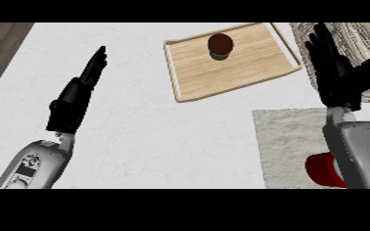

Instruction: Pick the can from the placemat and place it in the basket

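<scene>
1. Resting at the left of the counter, the left hand [78,90] is open, fingers straight and pointing far; it holds nothing and sits well apart from everything else. A strip of darker surface [13,41] shows at the far left corner, so the white counter [166,142] ends there.

2. Between that hand and the middle there is only bare counter, plenty of open room, though I'd judge none of it is needed for this job.

3. Far and middle sits a wooden tray [253,71] with a raised rim, slightly turned. A dark brown rounded object [220,44] stands upright on it. It is no part of the task as I read it.

4. Near right lies the grey placemat [289,142]. The red can [321,170] is on it at its near right part, partly hidden behind the right forearm [348,149].

5. The right hand [334,73] is released, fingers spread and holding nothing, far of the placemat and over the woven basket [356,41], which runs off the far right edge.

6. So the pick looks not yet begun. The next move, I'd say, calls for the right hand to draw back near, come down around the can, and clench on it.

7. Room is tight there: the can sits close to the picture's near right edge, and the carry to the basket passes just beside the tray's right rim.
</scene>
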`<action>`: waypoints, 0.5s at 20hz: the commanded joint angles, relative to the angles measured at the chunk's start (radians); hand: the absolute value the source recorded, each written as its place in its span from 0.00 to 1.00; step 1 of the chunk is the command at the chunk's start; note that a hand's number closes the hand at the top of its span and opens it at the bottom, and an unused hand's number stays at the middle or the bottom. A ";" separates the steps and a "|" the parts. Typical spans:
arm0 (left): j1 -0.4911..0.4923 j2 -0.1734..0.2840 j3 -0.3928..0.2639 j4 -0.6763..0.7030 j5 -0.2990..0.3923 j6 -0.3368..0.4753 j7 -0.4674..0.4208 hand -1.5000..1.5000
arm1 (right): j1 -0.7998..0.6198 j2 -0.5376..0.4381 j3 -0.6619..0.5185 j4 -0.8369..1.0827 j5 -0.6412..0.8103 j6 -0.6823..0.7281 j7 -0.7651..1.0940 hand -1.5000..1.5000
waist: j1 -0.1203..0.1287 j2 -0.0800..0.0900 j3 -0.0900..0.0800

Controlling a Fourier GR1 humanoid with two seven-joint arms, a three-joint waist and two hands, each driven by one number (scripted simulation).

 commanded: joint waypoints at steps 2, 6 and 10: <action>-0.017 0.058 0.039 -0.003 -0.014 -0.019 0.010 0.50 | 0.014 0.019 0.105 -0.099 -0.117 0.247 -0.007 1.00 | 0.005 -0.017 -0.035; -0.020 0.071 0.050 -0.013 -0.028 -0.012 -0.039 0.50 | -0.017 0.083 0.351 -0.215 -0.237 0.562 0.006 1.00 | 0.067 -0.026 -0.034; 0.043 0.072 0.068 0.003 0.007 -0.026 -0.046 0.50 | 0.187 0.214 0.451 -0.342 -0.379 0.562 0.058 1.00 | -0.011 -0.036 -0.037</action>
